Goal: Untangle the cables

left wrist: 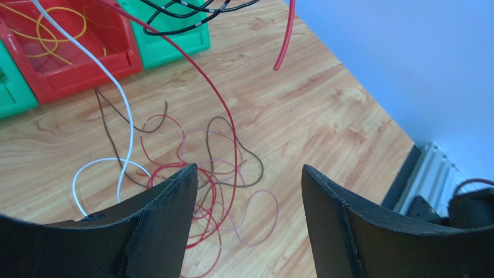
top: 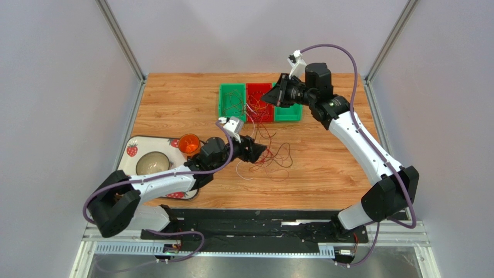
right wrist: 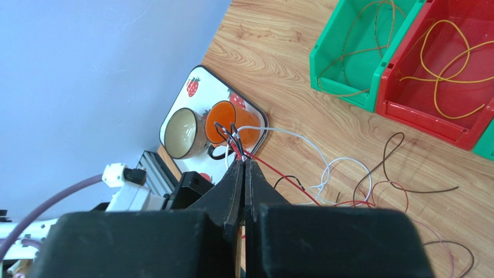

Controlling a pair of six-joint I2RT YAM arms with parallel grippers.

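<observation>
No legible text, label, brand, number; tray (top: 129,164) bears only strawberry pictures.

Three bins (top: 222,101), one tray (top: 129,165), one bowl (top: 152,163), one cup (top: 189,143), many tangled cables (top: 272,156)

The top view looks down from above the near edge across the whole tabletop (top: 324,168). Both close wrist views angle down, sharing the red bin (right wrist: 417,119) and cables (left wrist: 215,191).

a lab test cell: plain grey walls (top: 58,87), metal-framed wooden table (top: 174,98).
</observation>
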